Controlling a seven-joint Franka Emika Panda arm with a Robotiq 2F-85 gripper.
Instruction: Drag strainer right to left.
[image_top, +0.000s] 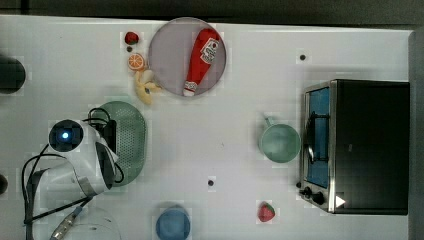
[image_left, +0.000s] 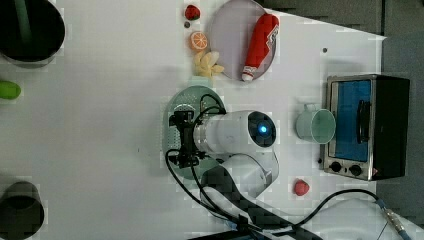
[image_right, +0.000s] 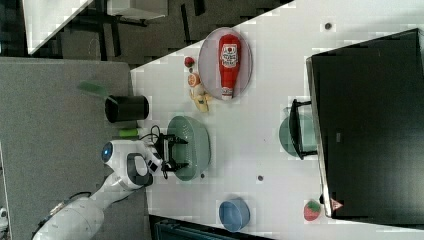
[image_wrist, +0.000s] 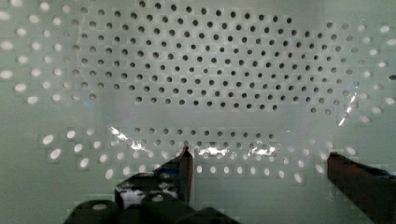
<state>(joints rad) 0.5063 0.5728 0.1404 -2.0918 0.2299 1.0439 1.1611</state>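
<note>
Presently the strainer sits on the white table, toward the top view's left edge and roughly midway between the long edges, with the gripper lowered into its bowl. Wrist view: two dark fingers stand apart over the perforated floor, jaws spread, pinching nothing. Right view agrees, the fingers parted above the basin.

Just beside the strainer toward the far edge lie a banana and an orange slice, then a grey plate carrying a ketchup bottle. A strawberry sits near the far edge. A green mug stands well apart, close to the toaster oven at the opposite end. A blue bowl rests at the near edge, and a second strawberry lies nearby.

Judged risks: light plastic may tip or ride up if the fingers push high on the wall; fingers could slip over the smooth rim; a skewed drag could nudge the banana; the cable draped near the rim might snag.
</note>
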